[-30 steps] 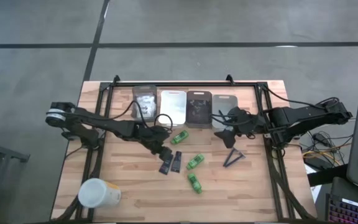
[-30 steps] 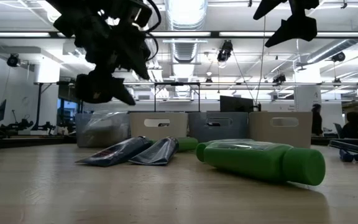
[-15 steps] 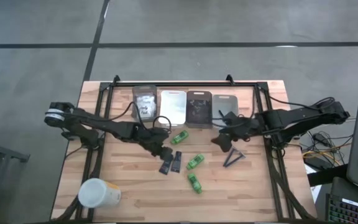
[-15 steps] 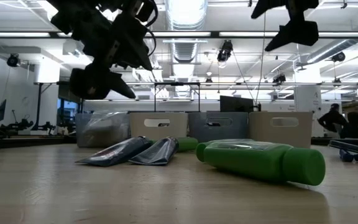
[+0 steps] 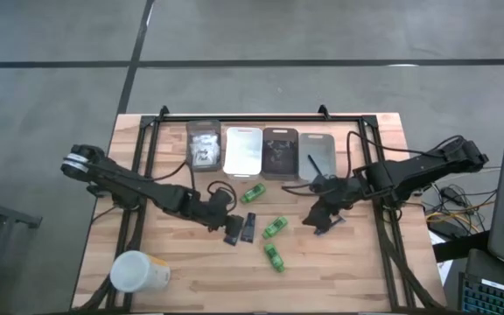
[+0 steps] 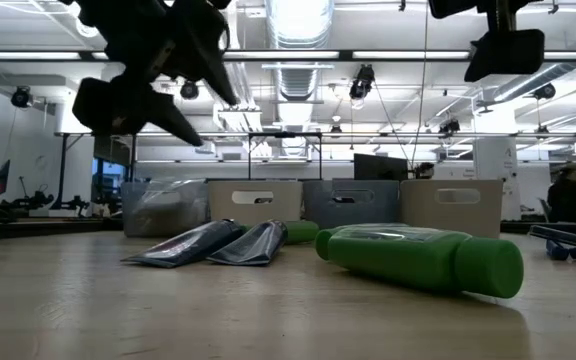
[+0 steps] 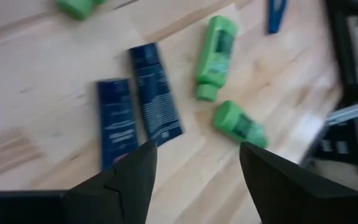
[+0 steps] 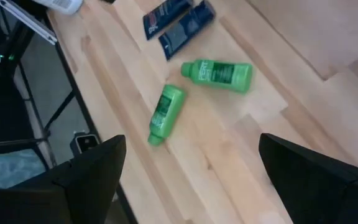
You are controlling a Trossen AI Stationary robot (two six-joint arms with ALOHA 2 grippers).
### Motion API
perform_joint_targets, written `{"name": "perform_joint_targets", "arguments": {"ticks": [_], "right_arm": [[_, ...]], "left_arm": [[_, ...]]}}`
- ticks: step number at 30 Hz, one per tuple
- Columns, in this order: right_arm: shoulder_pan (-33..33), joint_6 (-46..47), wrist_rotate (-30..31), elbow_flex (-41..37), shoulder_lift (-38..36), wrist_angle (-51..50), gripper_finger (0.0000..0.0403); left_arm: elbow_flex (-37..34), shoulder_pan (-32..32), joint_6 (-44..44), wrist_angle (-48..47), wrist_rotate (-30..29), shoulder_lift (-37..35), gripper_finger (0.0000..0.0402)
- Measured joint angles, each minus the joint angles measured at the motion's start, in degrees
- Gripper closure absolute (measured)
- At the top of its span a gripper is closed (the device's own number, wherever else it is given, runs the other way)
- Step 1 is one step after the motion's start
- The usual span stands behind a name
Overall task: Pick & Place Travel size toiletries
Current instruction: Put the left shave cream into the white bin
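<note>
Left gripper (image 5: 220, 208) hangs over the desk (image 5: 182, 262) just left of the two dark tubes (image 5: 241, 229); fingers (image 7: 123, 180) part open, nothing between them, touching nothing. The tubes lie side by side, touching, long axes running roughly front to back on the desk, slightly tilted.

Right gripper (image 5: 318, 217) sits over the dark sticks (image 5: 329, 224) near the desk's right side — fingers (image 8: 92, 168) wide apart, empty in the wrist view. The sticks are mostly hidden under it, so their direction is unclear.

Three green bottles between the grippers:
- first bottle (image 5: 253, 193) just below the bins, long axis angled toward the back right
- second bottle (image 5: 275, 227) mid-desk, same slant
- third bottle (image 5: 274, 257) nearest the front, angled front right

Four bins (image 5: 261, 150) in a row along the back edge. Cup (image 5: 138, 272) upright at the front left corner, well apart from the rest. The left gripper partly blocks the left tube from above; nothing blocks the bottles.
</note>
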Motion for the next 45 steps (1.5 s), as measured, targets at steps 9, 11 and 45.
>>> {"name": "perform_joint_targets", "arguments": {"ticks": [9,11,45], "right_arm": [[1.0,1.3,3.8,0.0,0.1,4.9,0.0039],[0.7,1.3,5.2,0.0,0.4,5.9,0.0039],[0.9,15.1,0.6,10.0,20.3,3.0,0.0039]], "left_arm": [[2.5,0.8,7.4,-8.2,2.4,0.0,0.0168],[2.5,1.1,9.5,-8.2,2.6,-0.1,0.0168],[-12.7,10.7,32.6,-8.9,9.6,-20.5,0.0168]]}}
